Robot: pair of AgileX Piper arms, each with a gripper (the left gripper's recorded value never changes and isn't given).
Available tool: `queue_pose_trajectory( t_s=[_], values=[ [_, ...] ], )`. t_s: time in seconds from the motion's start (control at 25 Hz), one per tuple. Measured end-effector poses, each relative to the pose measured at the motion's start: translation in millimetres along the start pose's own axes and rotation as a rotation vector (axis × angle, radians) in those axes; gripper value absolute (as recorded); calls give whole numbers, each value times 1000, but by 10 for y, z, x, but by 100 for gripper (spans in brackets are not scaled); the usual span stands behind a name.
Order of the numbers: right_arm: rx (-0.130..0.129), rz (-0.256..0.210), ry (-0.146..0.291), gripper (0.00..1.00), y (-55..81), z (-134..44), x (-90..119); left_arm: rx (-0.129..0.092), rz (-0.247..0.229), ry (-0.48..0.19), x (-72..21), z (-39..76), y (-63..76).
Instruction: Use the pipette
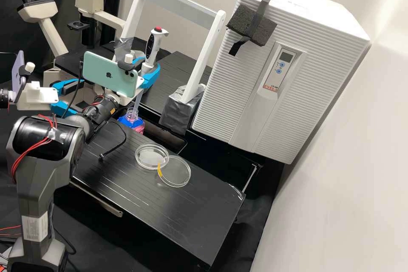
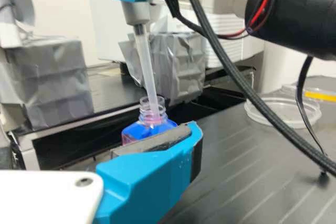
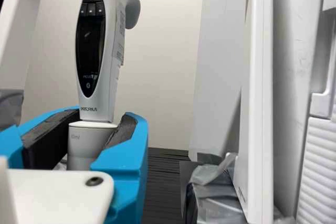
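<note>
Fingers (image 3: 128, 156) of your right gripper (image 3: 86, 140) clamp white electronic pipette (image 3: 100, 51) upright, so clear tip (image 2: 148, 72) sits straight in narrow neck of small clear pink-liquid bottle (image 2: 137, 129); left gripper (image 1: 63, 97) spread, empty, near bottle.

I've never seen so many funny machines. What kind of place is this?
Most likely a science laboratory. There's a microscope at the back, an electronic pipette dipping into a bottle of pink liquid, and clear petri dishes on the black bench.

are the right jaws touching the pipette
Touching. The right wrist view shows the pipette clamped at its barrel between the jaws of the right gripper, no gap either side.
</note>
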Motion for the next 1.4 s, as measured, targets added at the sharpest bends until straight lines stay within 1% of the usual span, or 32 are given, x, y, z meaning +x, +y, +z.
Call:
queue_pose_trajectory(
  t_s=[0.04,0.08,0.16,0.24,0.32,0.4,0.48,0.52,0.72,1.08,1.2,1.4],
  values=[
    [6,7,2,0,0,5,-4,-1,-8,1,5,-3,-18],
    [18,14,3,0,-7,17,-11,-2,-12,2,9,-7,-31],
    [33,16,2,0,-16,30,-20,-2,-16,4,9,-9,-36],
    [56,12,-1,0,-27,46,-38,-4,-23,5,16,-15,-58],
    [74,8,-5,0,-36,59,-50,-4,-27,4,20,-10,-69],
    [81,2,-9,0,-47,73,-64,2,-28,1,21,-2,-71],
    [83,2,-9,0,-47,73,-64,4,-28,-2,22,6,-73],
    [88,2,-9,0,-47,73,-64,4,-28,-3,22,10,-73],
    [86,-1,-9,0,-60,77,-81,2,-38,-4,5,16,-99],
    [80,-7,-8,0,-92,94,-133,2,-40,-8,5,29,-104],
    [82,-15,-8,0,-113,86,-150,-1,-53,-5,-22,27,-139],
    [84,-28,-2,0,-145,63,-173,-3,-62,-3,-41,25,-163]
  ],
)
